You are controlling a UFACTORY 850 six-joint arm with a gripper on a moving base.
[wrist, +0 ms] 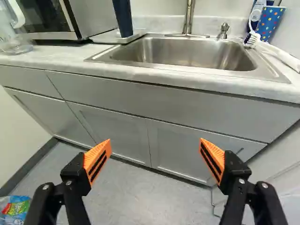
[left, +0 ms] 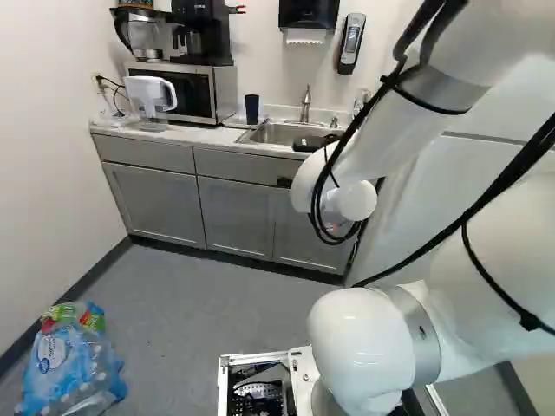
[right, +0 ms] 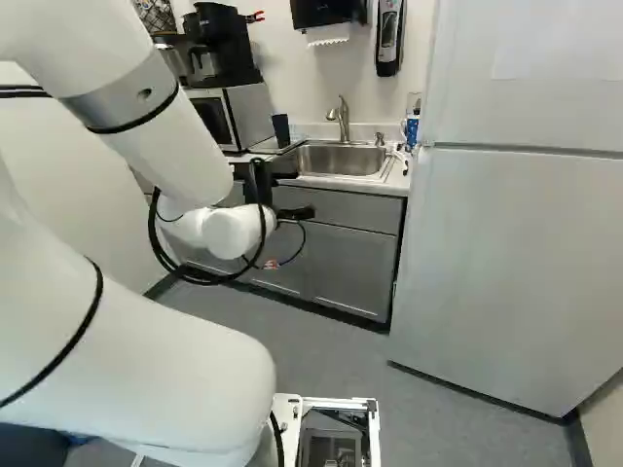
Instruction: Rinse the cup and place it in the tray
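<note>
In the left base view, a tall, dark blue cup (left: 252,109) is standing by the grey microwave (left: 224,91), near the back edge of the pale counter (left: 191,135). In the right base view, a shiny metal sink (right: 336,161) is sitting beside it. In the wrist view, the dark cup is standing on a flat white tray (wrist: 112,37), and a blue spotted cup (wrist: 269,22) is standing by the sink's back corner away from the microwave; which one needs rinsing, I cannot tell. The black gripper (wrist: 155,143) is holding its orange-padded fingers wide apart, gripping nothing. The dark cup is looking light and stiff, probably getting slippery when wet, so its middle is seeming best for squeezing gently.
</note>
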